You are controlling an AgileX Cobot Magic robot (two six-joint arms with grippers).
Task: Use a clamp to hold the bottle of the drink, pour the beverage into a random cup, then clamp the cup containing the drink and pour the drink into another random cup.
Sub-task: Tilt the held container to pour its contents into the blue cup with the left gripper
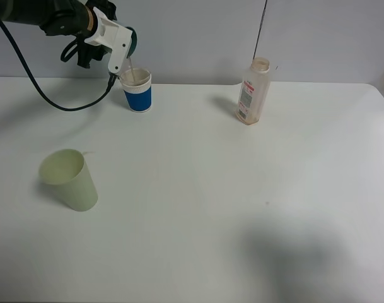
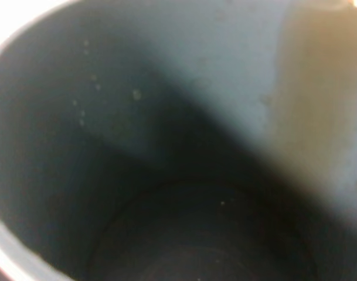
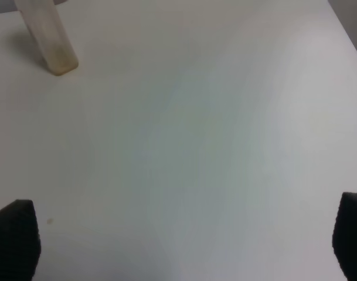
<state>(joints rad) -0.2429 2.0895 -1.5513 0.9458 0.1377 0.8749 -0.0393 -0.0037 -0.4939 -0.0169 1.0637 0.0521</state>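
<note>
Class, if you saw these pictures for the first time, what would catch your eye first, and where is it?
At the table's far left, the left gripper tilts a dark cup over the blue-and-white cup. A pale green cup stands near left, and an uncapped bottle at far right.

The left arm [image 1: 46, 16] reaches in from the far-left side and holds its white wrist tilted downward, just above the rim of the blue cup [image 1: 137, 90]. The left gripper [image 1: 126, 53] is closed on a dark teal cup [image 1: 132, 39] that is tipped toward the blue cup (the wrist view shows only its inside wall [image 2: 166, 117]). The right gripper [image 3: 184, 240] hangs well apart from the blue cup, with its two dark fingertips [image 3: 14, 234] spread wide.
</note>
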